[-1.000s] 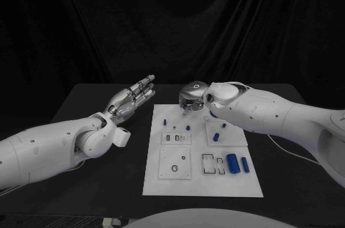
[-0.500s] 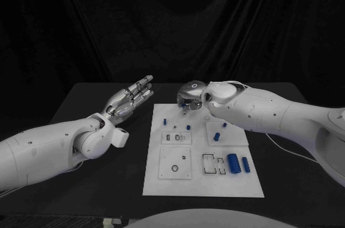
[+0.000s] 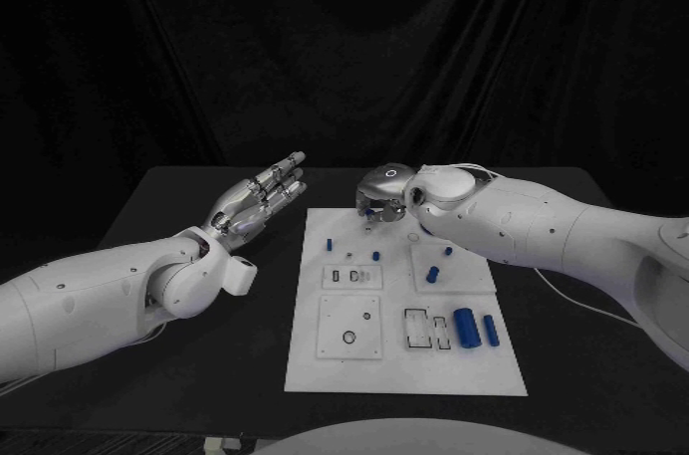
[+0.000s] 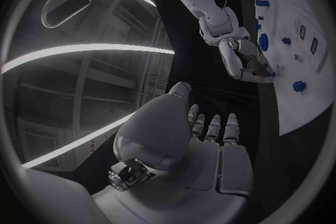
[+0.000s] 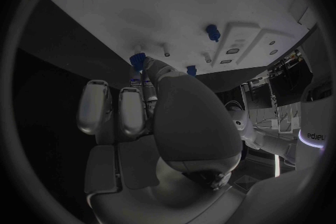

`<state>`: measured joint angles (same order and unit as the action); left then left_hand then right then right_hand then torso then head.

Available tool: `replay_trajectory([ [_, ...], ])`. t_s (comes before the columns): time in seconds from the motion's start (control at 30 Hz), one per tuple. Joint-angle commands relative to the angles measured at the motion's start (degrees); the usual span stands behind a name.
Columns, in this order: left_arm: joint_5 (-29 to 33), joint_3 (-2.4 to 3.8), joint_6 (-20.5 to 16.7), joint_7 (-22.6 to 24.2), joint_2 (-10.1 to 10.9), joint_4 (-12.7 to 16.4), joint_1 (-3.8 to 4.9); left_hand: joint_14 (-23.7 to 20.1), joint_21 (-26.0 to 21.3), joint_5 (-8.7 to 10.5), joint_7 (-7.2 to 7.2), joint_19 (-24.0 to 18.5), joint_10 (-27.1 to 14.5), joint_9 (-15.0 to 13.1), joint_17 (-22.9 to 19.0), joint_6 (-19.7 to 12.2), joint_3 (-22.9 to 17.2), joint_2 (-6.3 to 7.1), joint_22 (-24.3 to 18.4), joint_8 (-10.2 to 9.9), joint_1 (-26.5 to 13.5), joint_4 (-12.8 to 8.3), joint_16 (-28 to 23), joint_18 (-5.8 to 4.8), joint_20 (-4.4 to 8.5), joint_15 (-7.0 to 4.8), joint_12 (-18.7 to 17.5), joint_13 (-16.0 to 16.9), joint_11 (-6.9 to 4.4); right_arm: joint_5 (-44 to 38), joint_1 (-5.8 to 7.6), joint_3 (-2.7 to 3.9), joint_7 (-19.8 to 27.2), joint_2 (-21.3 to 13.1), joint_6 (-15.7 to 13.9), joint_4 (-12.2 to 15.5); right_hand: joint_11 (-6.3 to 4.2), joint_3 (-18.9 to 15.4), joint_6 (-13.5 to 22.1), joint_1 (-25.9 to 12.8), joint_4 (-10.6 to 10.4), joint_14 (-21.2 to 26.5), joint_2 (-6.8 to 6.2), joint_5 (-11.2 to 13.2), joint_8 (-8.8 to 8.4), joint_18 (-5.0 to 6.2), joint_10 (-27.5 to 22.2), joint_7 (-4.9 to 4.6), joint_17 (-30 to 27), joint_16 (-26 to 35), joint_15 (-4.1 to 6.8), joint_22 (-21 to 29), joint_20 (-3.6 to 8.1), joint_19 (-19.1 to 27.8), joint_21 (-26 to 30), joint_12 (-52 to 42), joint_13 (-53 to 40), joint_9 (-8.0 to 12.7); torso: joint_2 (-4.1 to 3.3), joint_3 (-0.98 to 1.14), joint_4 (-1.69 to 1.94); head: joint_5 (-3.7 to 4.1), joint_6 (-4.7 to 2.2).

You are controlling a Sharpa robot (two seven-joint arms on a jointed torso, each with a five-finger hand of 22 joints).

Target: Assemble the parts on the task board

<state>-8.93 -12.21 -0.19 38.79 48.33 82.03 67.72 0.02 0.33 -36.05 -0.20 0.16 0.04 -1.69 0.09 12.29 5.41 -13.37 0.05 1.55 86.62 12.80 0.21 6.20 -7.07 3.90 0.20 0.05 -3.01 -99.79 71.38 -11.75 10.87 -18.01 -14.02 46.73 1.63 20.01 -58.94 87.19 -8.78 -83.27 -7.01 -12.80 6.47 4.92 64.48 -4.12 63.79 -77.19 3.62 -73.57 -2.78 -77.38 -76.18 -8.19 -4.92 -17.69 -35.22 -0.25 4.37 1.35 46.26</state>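
The task board [image 3: 405, 370] lies mid-table, unmoved. My left hand [image 3: 263, 200] stays raised beside it, fingers spread, holding nothing. My right hand [image 3: 382, 198] remains over the far edge, dipping slightly from half a second ago; its fingertips [image 5: 143, 67] pinch a small blue part [image 5: 137, 59] at the board surface. Judgement: seating is under way, not complete.
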Motion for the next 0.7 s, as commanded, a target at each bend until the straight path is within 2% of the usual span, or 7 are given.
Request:
replay_trajectory([
  [0.03,0.1,0.07,0.8,2.4,-0.2,-0.1,0.18,0.0,-0.3,-0.18,0.22,-0.2,0.0,0.0,-0.1,0.2,-0.2,0.22,-0.1,0.3,0.3,-0.2,-0.2,1.18,-0.48,0.27,-0.2,-0.1,0.55,-0.4,-0.06,0.0,-1.6,-0.3,0.0,0.1,-0.09,0.4,0.3,0.0,0.0,0.3,-0.27,0.1,-0.33,-0.26,0.0,0.09,0.0,0.2,-0.09,0.0,-0.07,0.3,0.3,0.0,0.0,-0.1,0.22,-0.09,-0.12,-0.06,0.17],
  [0.4,0.1,0.06,1.1,2.2,-0.4,-0.3,0.17,0.0,-0.3,-0.19,0.26,-0.2,0.0,0.0,-0.1,0.2,-0.3,0.16,-0.1,0.3,0.3,-0.2,-0.2,1.19,-0.53,0.32,-0.2,-0.1,0.59,-0.4,-0.09,0.0,-1.7,-0.8,-0.4,0.6,-0.02,0.3,0.4,-0.1,-0.1,0.4,-0.39,0.1,-0.44,-0.23,0.0,0.01,-0.3,0.3,-0.14,0.1,-0.11,0.4,0.4,0.2,-0.1,-0.1,0.3,-0.2,-0.1,0.07,0.21],
  [0.5,0.1,0.06,1.1,2.1,-0.4,-0.4,0.16,0.0,-0.3,-0.19,0.26,-0.2,0.0,0.0,-0.1,0.2,-0.3,0.16,-0.1,0.3,0.3,-0.2,-0.2,1.19,-0.53,0.32,-0.2,-0.1,0.59,-0.4,-0.1,0.0,-1.8,-0.8,-0.2,0.7,0.09,0.4,1.1,-0.5,-0.3,0.7,-0.62,0.3,-0.95,-0.18,-0.4,0.12,-0.8,0.6,-0.23,0.2,-0.2,0.7,0.6,0.7,0.0,-0.1,0.31,-0.2,-0.1,0.07,0.26],
  [0.6,0.1,0.06,1.2,2.0,-0.4,-0.4,0.16,0.0,-0.3,-0.19,0.26,-0.2,0.0,0.0,-0.1,0.2,-0.3,0.16,-0.1,0.3,0.3,-0.2,-0.2,1.19,-0.53,0.32,-0.2,-0.1,0.59,-0.4,-0.12,0.0,-2.0,-0.9,0.1,0.7,0.3,0.4,3.2,-1.2,-0.9,1.0,-1.02,1.6,-2.3,-0.1,-1.7,0.83,-1.7,1.2,-0.41,0.4,-0.39,1.0,1.1,1.9,0.2,0.2,0.3,-0.2,-0.12,0.02,0.3],
  [0.63,0.1,0.06,1.2,2.0,-0.4,-0.4,0.16,0.0,-0.3,-0.19,0.26,-0.2,0.0,0.0,-0.1,0.2,-0.3,0.16,-0.1,0.3,0.3,-0.2,-0.2,1.19,-0.53,0.32,-0.2,-0.1,0.59,-0.4,-0.12,0.0,-2.0,-0.9,0.2,0.7,0.36,0.5,5.2,-1.7,-1.3,1.1,-1.34,2.7,-3.0,-0.08,-3.0,1.15,-2.0,1.4,-0.51,0.3,-0.48,1.0,1.2,2.9,0.5,0.8,0.37,-0.21,-0.16,0.01,0.36],
  [0.67,0.1,0.06,1.2,2.0,-0.4,-0.4,0.16,0.0,-0.3,-0.19,0.26,-0.2,0.0,0.0,-0.1,0.2,-0.3,0.16,-0.1,0.3,0.3,-0.2,-0.2,1.19,-0.53,0.32,-0.2,-0.1,0.59,-0.4,-0.12,0.0,-2.1,-1.0,0.3,0.7,0.54,0.6,6.7,-1.9,-1.6,1.2,-1.57,3.1,-3.04,-0.03,-3.8,1.99,-2.4,1.7,-0.64,0.5,-0.55,1.2,1.5,3.6,0.6,1.3,0.39,-0.21,-0.19,0.0,0.42],
  [0.7,0.1,0.06,1.3,2.0,-0.5,-0.4,0.16,0.0,-0.3,-0.19,0.27,-0.2,0.0,0.0,-0.1,0.2,-0.3,0.14,-0.1,0.3,0.3,-0.2,-0.2,1.19,-0.55,0.34,-0.2,-0.1,0.61,-0.2,-0.13,0.0,-2.1,-1.0,0.3,0.7,0.65,0.6,7.4,-2.0,-1.7,1.3,-1.68,3.3,-3.0,-0.01,-4.0,2.33,-2.6,1.8,-0.72,0.5,-0.62,1.2,1.6,3.8,0.6,1.6,0.42,-0.22,-0.13,0.03,0.48],
])
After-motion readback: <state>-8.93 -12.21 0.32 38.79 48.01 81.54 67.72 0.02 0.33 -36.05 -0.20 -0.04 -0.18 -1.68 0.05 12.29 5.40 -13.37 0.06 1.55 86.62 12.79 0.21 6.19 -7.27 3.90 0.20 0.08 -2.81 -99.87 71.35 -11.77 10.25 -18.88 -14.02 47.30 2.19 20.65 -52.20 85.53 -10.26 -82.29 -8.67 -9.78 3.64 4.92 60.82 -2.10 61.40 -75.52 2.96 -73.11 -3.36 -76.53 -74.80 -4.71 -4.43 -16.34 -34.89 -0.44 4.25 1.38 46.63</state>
